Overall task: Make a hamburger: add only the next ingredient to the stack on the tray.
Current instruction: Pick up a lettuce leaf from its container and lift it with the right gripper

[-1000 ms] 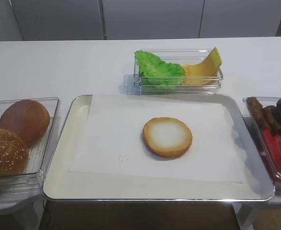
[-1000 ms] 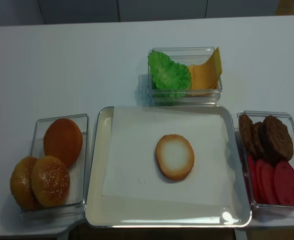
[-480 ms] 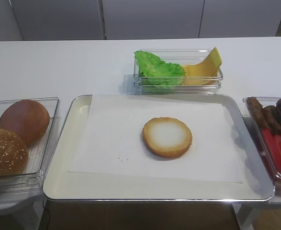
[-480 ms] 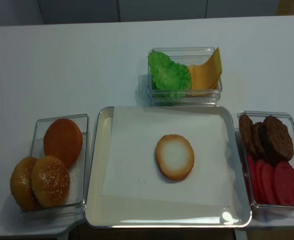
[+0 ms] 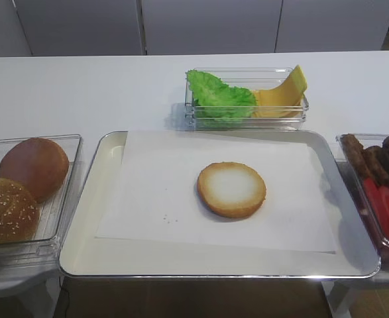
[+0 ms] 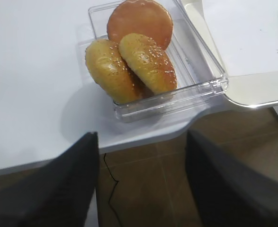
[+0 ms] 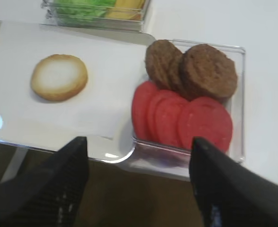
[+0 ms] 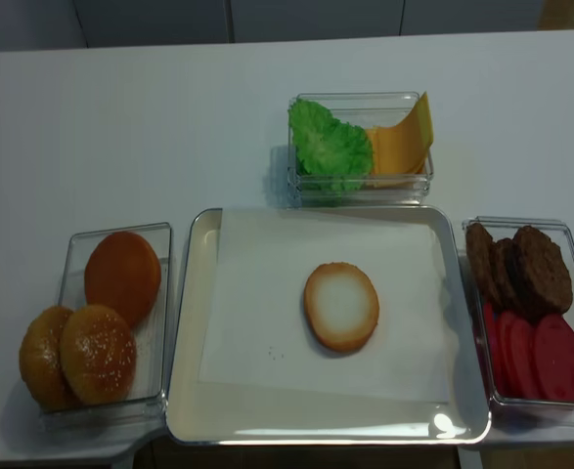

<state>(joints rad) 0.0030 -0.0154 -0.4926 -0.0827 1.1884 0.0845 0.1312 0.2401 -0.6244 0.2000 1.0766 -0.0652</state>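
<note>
Exterior high views show the silver tray [image 8: 184, 322] at the near edge of the white worktop [image 8: 120, 127], with the bun half [image 8: 341, 306] lying cut face up on its white paper sheet [image 8: 267, 293], bare on top. Behind the tray, toward the far edge, a clear tub [image 8: 360, 193] holds the green lettuce leaf [image 8: 328, 145] on its left, touching the cheese slice [image 8: 404, 142] on its right. Bun halves [image 8: 96, 352] fill a tub at the tray's left side; patties [image 8: 521, 266] and tomato slices [image 8: 536, 357] fill one at its right.

Right wrist view: the right gripper [image 7: 138, 182] hangs over the near right corner with its fingers [image 7: 63, 184] spread wide, empty. Left wrist view: the left gripper [image 6: 141, 182] likewise has its fingers wide apart, holding nothing, near the bun tub.
</note>
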